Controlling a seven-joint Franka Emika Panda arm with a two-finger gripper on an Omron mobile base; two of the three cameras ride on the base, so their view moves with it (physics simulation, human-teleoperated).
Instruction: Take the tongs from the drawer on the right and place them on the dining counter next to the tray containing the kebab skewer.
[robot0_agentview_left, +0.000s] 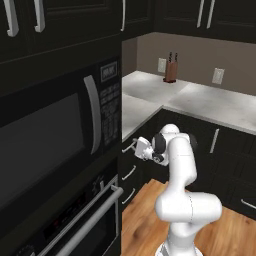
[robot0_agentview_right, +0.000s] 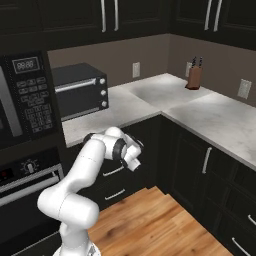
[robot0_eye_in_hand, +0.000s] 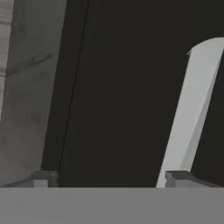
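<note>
The arm stood folded in a tight corner: the tall oven stack with its microwave (robot0_agentview_left: 55, 125) walled in the left side, and the black lower cabinets under the L-shaped counter (robot0_agentview_right: 210, 117) closed off the front and right. Open room lay only behind and to the right, over the wooden floor (robot0_agentview_right: 150, 220). The counter edge overhung the cabinet fronts just above the hand.

The tool (robot0_agentview_left: 134, 148) was held level and pointed at the top drawer (robot0_agentview_right: 111, 172) below the counter, close against its black front. In the hand view the drawer's silver bar handle (robot0_eye_in_hand: 192, 109) ran slantwise down to the right fingertip (robot0_eye_in_hand: 177, 178), while the left fingertip (robot0_eye_in_hand: 41, 178) sat at the seam where the drawer front met the grey stone edge (the view was rolled, so the handle looked nearly upright). The tips stood wide apart, with nothing between them but the dark drawer face; the handle lay beside the right tip, and whether it touched could not be told.

The drawer was closed, flush with its neighbours

A toaster oven (robot0_agentview_right: 80, 90) and a knife block (robot0_agentview_right: 194, 76) sat well clear on the counter
</note>
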